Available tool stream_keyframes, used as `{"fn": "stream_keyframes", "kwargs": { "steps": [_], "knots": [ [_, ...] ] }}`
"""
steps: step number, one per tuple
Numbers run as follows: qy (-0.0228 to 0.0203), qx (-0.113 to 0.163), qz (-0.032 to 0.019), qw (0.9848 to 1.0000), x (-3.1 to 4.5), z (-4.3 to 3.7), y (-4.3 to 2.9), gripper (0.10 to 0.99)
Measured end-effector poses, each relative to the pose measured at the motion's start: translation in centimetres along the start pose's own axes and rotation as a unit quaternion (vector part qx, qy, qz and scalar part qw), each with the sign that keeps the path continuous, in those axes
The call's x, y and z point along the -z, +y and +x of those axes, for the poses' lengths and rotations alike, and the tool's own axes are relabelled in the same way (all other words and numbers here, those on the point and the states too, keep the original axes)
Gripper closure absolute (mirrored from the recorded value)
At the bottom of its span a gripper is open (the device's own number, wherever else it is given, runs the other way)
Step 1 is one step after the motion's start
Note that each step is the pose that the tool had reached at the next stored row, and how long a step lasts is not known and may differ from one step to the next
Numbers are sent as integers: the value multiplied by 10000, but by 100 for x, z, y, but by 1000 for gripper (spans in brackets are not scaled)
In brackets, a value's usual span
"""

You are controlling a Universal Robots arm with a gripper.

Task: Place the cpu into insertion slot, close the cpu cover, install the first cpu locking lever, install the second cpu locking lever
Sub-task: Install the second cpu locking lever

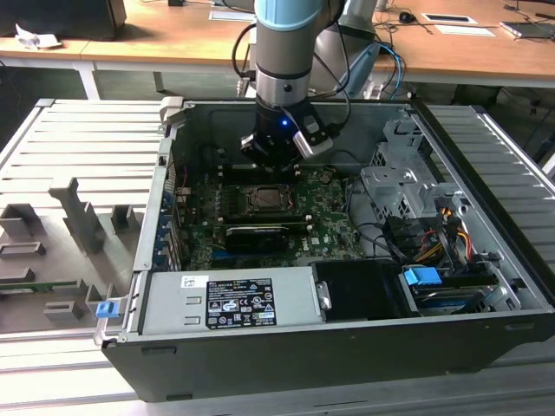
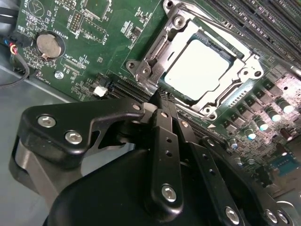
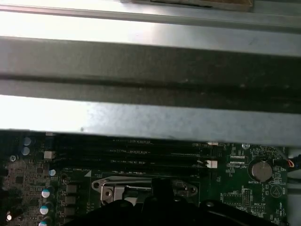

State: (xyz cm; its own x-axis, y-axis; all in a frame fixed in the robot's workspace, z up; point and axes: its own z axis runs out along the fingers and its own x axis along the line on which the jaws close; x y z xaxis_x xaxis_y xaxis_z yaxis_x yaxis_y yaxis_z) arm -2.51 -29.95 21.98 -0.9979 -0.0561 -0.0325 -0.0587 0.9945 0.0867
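- We see the pale silver-grey square cpu sitting in the black insertion slot, thin silver metal cpu cover down around it.
- Our black gripper hovers by the green circuit board's socket edge, fingers pinched together, holding nothing.

Exterior view high, looking down into open case, both wrist views close on green board.

Robotics lab; open computer case on slatted metal bench; desks behind
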Motion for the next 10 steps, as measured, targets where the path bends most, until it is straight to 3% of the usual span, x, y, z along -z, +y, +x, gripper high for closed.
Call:
{"fn": "stream_keyframes", "kwargs": {
  "steps": [3, 6, 7, 10],
  "knots": [
    [0, -1, 0, 10000, 20, 1, -23, 980],
    [5, 0, 0, 10000, 128, -3, -14, 980],
    [4, -1, -1, 10000, 206, -5, -7, 980],
    [4, 0, -1, 10000, 342, -10, 5, 980]
  ]
}}
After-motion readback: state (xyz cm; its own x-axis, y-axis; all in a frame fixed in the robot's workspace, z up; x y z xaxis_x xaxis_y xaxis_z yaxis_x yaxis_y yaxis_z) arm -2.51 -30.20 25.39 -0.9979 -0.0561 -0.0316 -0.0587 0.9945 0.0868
